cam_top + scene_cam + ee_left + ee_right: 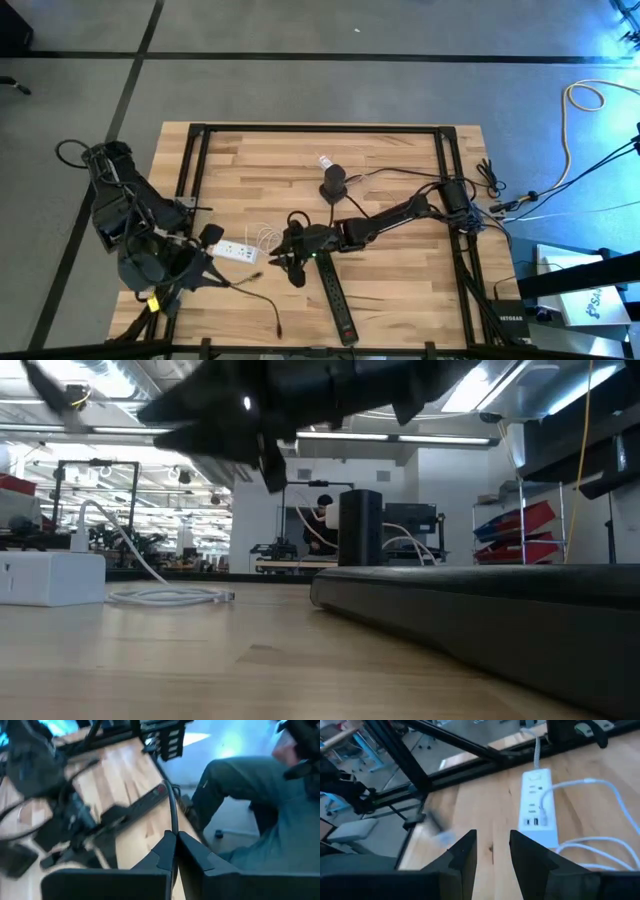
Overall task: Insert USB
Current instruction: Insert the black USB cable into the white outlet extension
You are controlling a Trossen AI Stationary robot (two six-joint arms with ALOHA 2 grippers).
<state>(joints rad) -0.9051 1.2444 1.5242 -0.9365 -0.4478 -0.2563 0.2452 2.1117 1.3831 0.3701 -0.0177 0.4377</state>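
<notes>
White power strip [238, 251] lies beside black power strip [337, 301].

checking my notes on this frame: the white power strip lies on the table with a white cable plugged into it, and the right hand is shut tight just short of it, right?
Not quite. In the right wrist view the right hand is open, with a clear gap between its fingers. The rest holds: the white power strip lies on the table with a white cable plugged into it, just beyond that hand.
</notes>
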